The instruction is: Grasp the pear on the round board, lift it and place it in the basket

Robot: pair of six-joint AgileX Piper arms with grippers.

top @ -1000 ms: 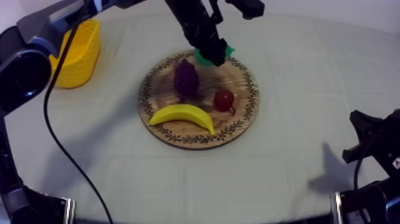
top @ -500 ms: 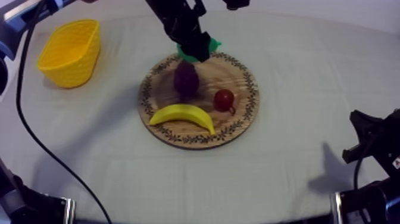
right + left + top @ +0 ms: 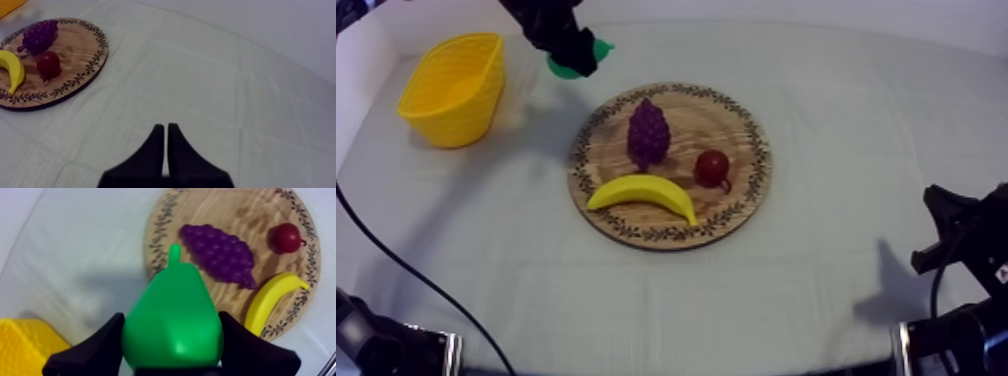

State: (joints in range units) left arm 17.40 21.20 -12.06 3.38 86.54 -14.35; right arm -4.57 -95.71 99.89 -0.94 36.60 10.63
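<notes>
Pear [image 3: 172, 322]: green, stem forward, clamped at its wide belly by the left claw [image 3: 574, 55]. Aloft over the cloth-covered surface [image 3: 816, 300], between wooden board [image 3: 731, 120] and yellow basket [image 3: 451, 90], not yet above the latter. Risk: the smooth rounded body may slip, or a release short of the rim lands it outside. Right claw [image 3: 166, 142]: fingers together, empty, low at its side.
</notes>
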